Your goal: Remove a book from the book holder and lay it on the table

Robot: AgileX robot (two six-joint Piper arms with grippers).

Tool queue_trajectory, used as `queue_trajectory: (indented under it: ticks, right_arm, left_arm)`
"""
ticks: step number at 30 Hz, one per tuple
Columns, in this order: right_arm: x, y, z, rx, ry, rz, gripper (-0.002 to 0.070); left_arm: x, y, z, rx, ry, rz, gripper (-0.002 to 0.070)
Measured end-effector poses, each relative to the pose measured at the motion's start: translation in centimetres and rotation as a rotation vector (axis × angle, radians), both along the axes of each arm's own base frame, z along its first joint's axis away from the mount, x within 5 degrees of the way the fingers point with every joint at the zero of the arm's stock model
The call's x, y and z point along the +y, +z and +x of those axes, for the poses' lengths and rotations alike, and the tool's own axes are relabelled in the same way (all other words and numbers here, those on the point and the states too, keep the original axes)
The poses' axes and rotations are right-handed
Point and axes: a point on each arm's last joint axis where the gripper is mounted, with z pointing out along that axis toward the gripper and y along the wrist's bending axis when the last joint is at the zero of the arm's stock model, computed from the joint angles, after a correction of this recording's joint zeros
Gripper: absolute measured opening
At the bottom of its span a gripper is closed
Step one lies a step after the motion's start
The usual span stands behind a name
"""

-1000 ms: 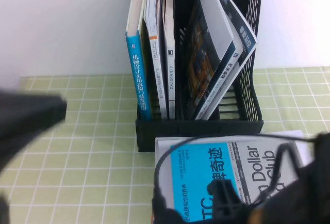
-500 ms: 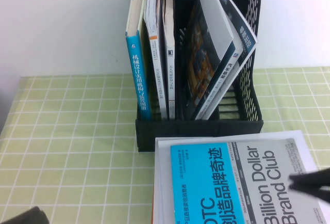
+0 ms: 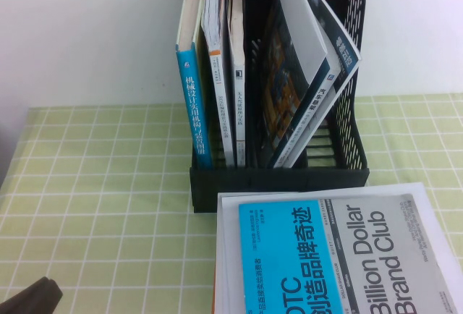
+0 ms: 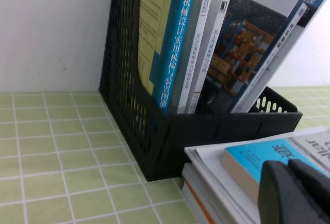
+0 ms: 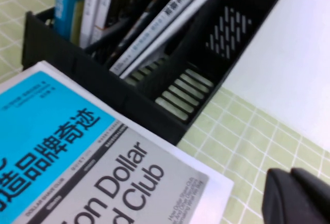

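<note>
- Left gripper [image 4: 294,193]: you see only a dark tip at the lower left corner of the high view; in its wrist view the black fingers sit just beside the stack. You cannot tell whether they are apart or together.
- One flat table in light yellow-green cloth with white grid lines [image 3: 101,184].
- One tall black plastic book holder with perforated side walls and a low front lip [image 3: 278,180], upright at the back of the table.
- In the holder, count from the left: one thick blue-spined book with white Chinese lettering [image 3: 191,104], two thin white-spined volumes beside it, then leaning magazines at the right; their number you cannot tell.
- One paperback with a half cyan, half grey "Billion Dollar Brand Club" cover [image 3: 325,256]: it lies flat, cover up, on a stack of white papers just in front of the holder's lip.
- Right gripper [image 5: 299,195]: outside the high view; its wrist view shows a black tip over the cloth, near the paperback's corner. Opening: cannot tell.
</note>
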Motion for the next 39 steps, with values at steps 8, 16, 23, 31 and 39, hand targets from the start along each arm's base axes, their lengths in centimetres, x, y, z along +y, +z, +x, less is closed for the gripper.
queue_trajectory:
  ticks: [8, 16, 23, 31, 39]
  right_arm:
    - [-0.4, 0.0, 0.1, 0.003, -0.042, 0.013, 0.0004]
    - [-0.4, 0.0, 0.1, 0.001, -0.044, 0.012, 0.0004]
    - [-0.4, 0.0, 0.1, 0.005, -0.049, 0.024, 0.0004]
    - [-0.4, -0.1, 0.1, 0.007, -0.051, 0.025, 0.0004]
    - [-0.4, -0.1, 0.1, 0.008, -0.053, 0.026, 0.0004]
  left_arm:
    - [0.0, 0.1, 0.0, 0.01, 0.0, -0.05, -0.0003]
    - [0.0, 0.1, 0.0, 0.011, 0.0, -0.054, -0.0003]
    - [0.6, -1.7, 0.5, -0.007, 0.075, 0.061, -0.0003]
    - [1.8, -4.1, 0.1, -0.05, 0.19, 0.15, -0.0003]
    - [2.5, -5.7, -0.1, 0.154, 0.286, 0.183, -0.0003]
